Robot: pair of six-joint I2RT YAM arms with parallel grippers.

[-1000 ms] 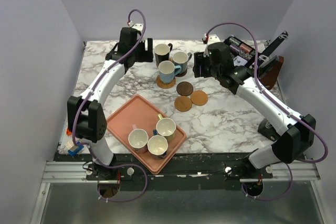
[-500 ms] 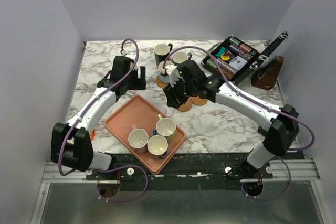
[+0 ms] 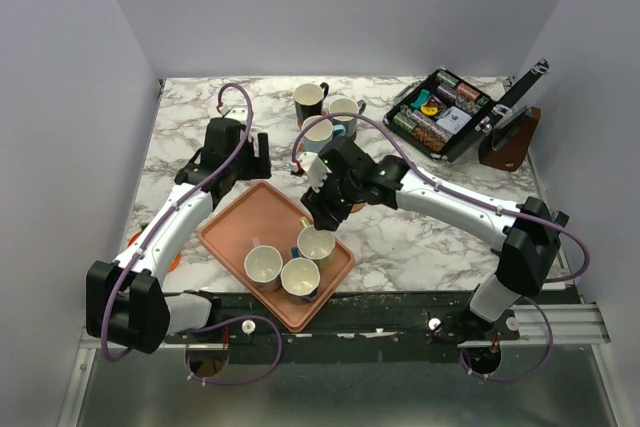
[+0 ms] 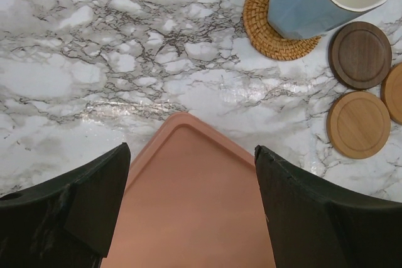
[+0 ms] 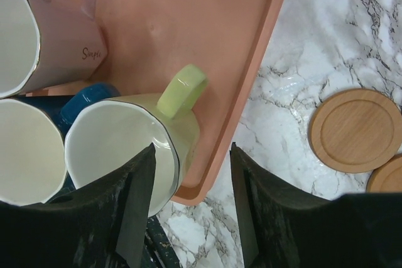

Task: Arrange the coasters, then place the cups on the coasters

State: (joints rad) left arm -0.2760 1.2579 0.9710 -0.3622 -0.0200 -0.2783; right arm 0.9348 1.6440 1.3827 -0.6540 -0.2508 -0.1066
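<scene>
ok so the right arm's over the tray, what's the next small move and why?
Probably lower the right gripper a little and close on the yellow cup at its wall beside the handle. Its jaws look open astride that rim, one inside and one outside, with nothing held yet. The cup sits in the pink tray, and bare wooden coasters wait on the marble nearby.

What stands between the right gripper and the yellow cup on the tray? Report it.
Nothing visible. The right gripper straddles the yellow cup's wall by its handle; the blue cup and pink cup sit outside the jaws.
</scene>
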